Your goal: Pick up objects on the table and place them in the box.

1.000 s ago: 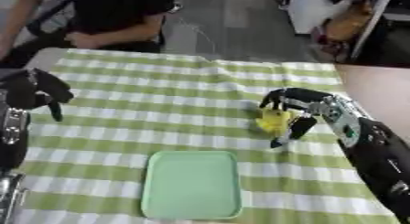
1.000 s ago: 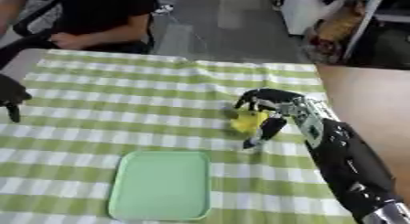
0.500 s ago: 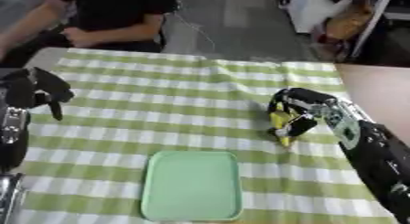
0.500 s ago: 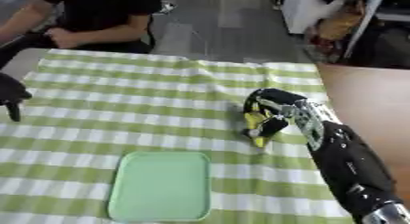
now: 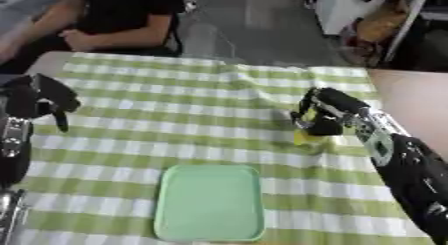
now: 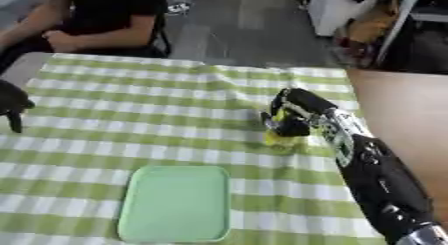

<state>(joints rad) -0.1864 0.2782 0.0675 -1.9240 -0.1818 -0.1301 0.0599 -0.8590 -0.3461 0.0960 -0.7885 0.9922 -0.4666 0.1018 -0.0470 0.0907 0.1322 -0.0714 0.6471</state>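
Observation:
A small yellow object (image 5: 308, 138) lies on the green-and-white checked tablecloth (image 5: 175, 114), right of the middle. My right hand (image 5: 320, 115) sits on top of it with its fingers curled round its upper part, so most of the object is hidden. A light green tray (image 5: 211, 201) rests flat near the front edge, below and left of the yellow object. My left hand (image 5: 37, 100) hangs over the table's left side, fingers curled, holding nothing.
A person in a dark top sits at the far side of the table, hands off the cloth. A brown surface (image 5: 411, 104) adjoins the table on the right. Shelving and clutter stand behind it.
My right hand's fingers have drawn in around the yellow object, which showed more a second ago. The whole picture has not shifted. My left hand has stayed put.

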